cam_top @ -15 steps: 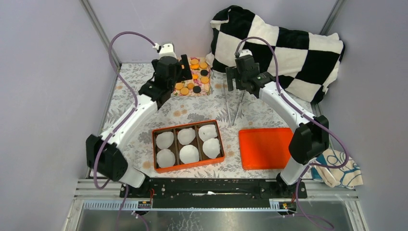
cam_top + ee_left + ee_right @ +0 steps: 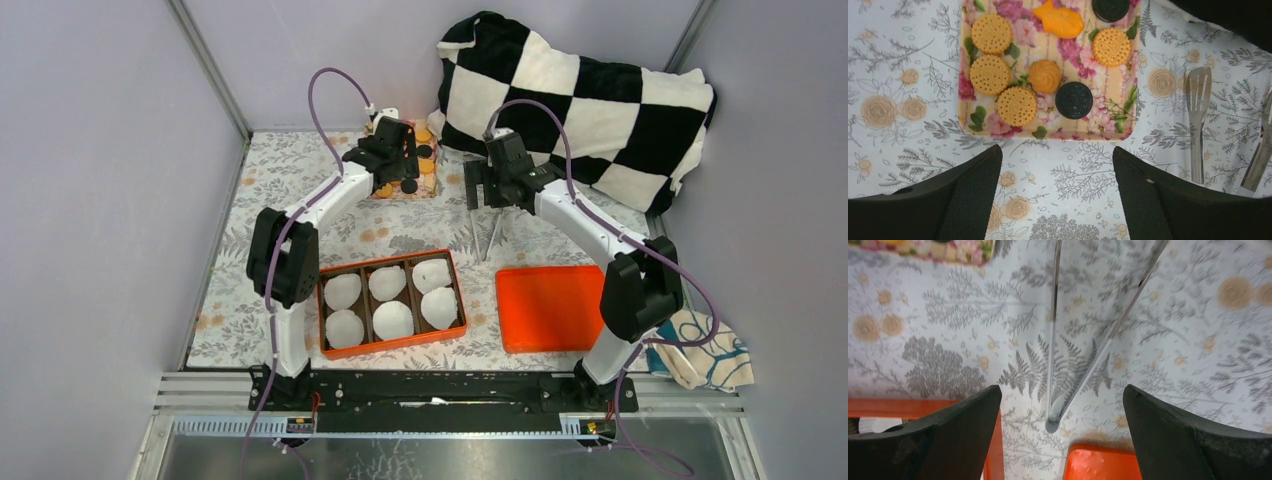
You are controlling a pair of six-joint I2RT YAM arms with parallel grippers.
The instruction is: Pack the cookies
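Left tool (image 2: 1057, 161) released, empty, just below round orange-yellow and black cookies (image 2: 1018, 106) on square floral tray (image 2: 1093, 125) at frame top, right tool (image 2: 1062, 395) released above shiny metal tongs (image 2: 1053, 330)

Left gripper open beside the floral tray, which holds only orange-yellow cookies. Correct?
No: the floral tray also holds black cookies, two in the left wrist view, among the orange-yellow ones. The left gripper is open beside the tray, as stated.
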